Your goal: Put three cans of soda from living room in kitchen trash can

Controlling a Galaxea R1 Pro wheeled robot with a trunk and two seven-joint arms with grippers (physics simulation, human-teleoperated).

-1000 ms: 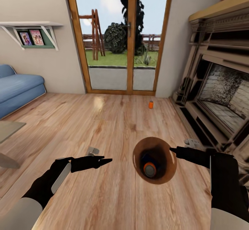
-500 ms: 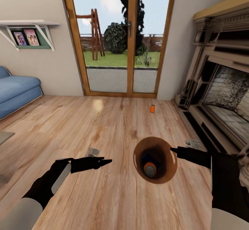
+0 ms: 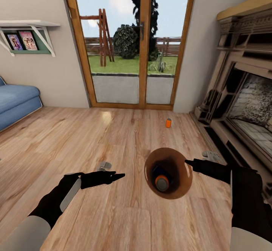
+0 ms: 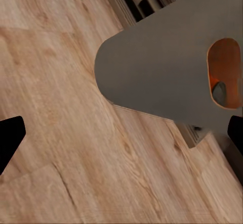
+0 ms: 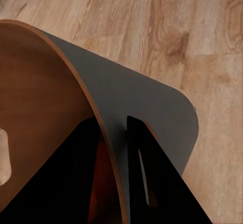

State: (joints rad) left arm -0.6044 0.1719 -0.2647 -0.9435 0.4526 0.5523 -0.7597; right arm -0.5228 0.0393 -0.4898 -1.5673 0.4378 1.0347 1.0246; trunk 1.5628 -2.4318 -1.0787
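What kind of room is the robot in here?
Most likely a living room: a blue sofa against the left wall, a fireplace on the right, and wood-framed glass doors opening onto a garden, all over a light wood floor.

The right gripper (image 5: pixel 115 176) pinches the rim of the tash can (image 5: pixel 136 102), one of its black fingers (image 5: pixel 66 183) against the brown inside, the other on the grey outside; light wood floor (image 5: pixel 197 37) lies beyond the can.

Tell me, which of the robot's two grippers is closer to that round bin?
The right gripper: its fingers pinch the bin's rim, one inside and one outside the wall. The left gripper hangs open beside the bin, apart from it, over bare floor.
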